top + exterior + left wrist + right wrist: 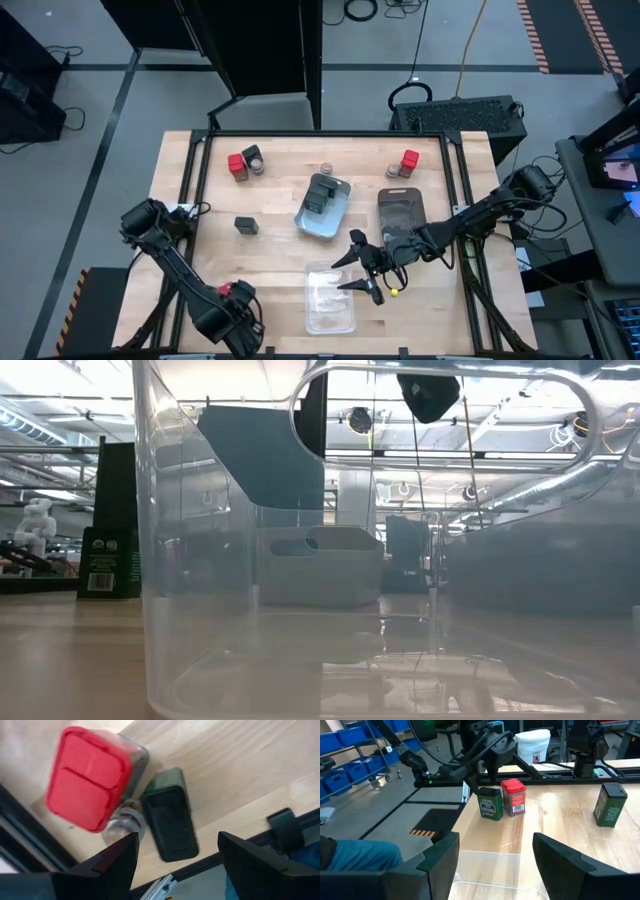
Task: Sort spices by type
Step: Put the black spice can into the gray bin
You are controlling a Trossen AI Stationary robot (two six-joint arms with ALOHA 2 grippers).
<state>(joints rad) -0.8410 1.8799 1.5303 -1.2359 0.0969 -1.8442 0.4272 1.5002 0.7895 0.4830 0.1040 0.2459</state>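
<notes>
My left gripper [175, 865] is open and points down over a red-lidded block [89, 777], a dark-lidded block [170, 817] and what looks like a small clear jar [124, 820] between them, all standing at the table's near-left edge. From above, the left wrist [228, 312] hides most of them. My right gripper [358, 268] is open and empty, level, at the right rim of the near clear tray [330, 300]. Another dark block [246, 225] stands alone. A red block [237, 165] with a dark one [254, 158] stands far left. Dark blocks [320, 190] sit in the grey tray [338, 212].
A small jar [325, 170] stands at the far middle, and a red block [410, 160] with a jar [396, 170] far right. The dark smoky tray [402, 212] lies beside my right arm. A small yellow piece [395, 292] lies nearby. The clear tray [300, 610] fills the low view.
</notes>
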